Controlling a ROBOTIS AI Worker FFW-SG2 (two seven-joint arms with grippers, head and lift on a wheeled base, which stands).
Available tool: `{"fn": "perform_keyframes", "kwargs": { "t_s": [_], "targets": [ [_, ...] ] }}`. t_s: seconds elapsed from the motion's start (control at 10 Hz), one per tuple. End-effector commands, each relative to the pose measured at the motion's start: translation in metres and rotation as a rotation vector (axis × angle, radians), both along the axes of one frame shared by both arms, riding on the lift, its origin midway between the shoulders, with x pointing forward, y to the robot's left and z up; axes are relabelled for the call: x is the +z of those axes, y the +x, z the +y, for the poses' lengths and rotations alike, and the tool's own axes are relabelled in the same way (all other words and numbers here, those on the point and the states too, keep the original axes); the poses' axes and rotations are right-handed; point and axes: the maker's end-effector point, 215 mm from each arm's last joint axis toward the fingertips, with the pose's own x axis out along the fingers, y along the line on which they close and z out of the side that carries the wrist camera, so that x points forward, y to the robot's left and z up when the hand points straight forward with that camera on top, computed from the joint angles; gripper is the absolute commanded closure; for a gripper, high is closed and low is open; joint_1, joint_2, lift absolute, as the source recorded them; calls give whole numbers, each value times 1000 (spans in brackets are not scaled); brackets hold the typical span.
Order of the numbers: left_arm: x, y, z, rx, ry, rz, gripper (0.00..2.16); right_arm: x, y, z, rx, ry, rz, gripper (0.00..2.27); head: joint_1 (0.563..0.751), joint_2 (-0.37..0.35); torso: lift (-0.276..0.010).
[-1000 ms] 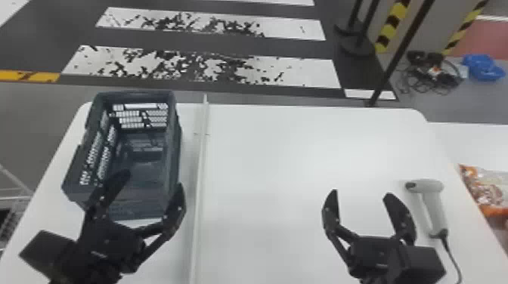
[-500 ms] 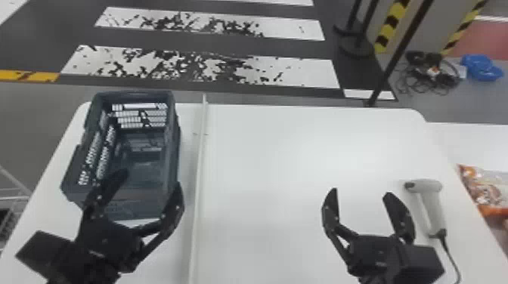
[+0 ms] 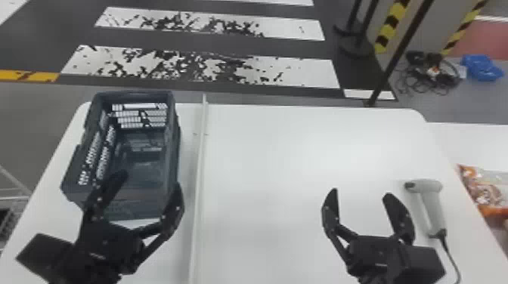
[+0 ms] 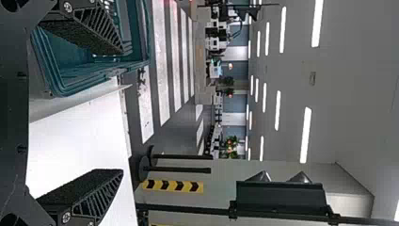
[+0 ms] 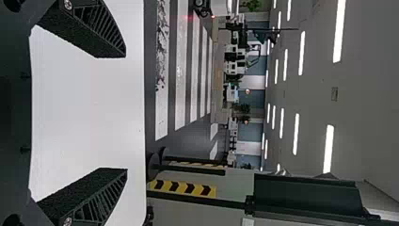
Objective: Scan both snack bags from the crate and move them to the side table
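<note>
Crate (image 3: 172, 147), dark blue-grey, open-topped, slatted: one, upright on the left part of the white table (image 3: 283, 162).
Strip (image 3: 198, 158), pale, narrow: lengthwise on the table, just beside the crate.
Left gripper (image 3: 151, 180), black: released, fingers spread, grasping nothing, at the near end of the crate; contact with it cannot be told.
Right gripper (image 3: 361, 193), black: likewise released, fingers apart and holding nothing, above the table's right part.
Scanner (image 3: 431, 204), pale grey, with dark cord (image 3: 450, 255): lying on the table, just right of the right gripper.
Snack packaging (image 3: 485, 187), orange and clear, partly cut off: on the white side table (image 3: 468, 145) at far right; one bag or two, cannot tell.
</note>
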Motion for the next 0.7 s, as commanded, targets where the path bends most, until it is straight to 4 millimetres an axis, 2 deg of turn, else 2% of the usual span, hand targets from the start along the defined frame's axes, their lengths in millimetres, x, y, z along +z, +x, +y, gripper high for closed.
{"fn": "perform_keyframes", "kwargs": {
  "t_s": [0.0,0.6],
  "targets": [
    [0,-1,0,2,0,1,103,1,0,0,0,0,-3,63,695,-72,-75],
    [0,0,-1,3,0,0,103,1,0,1,1,3,-3,63,695,-73,-75]
  ]
}}
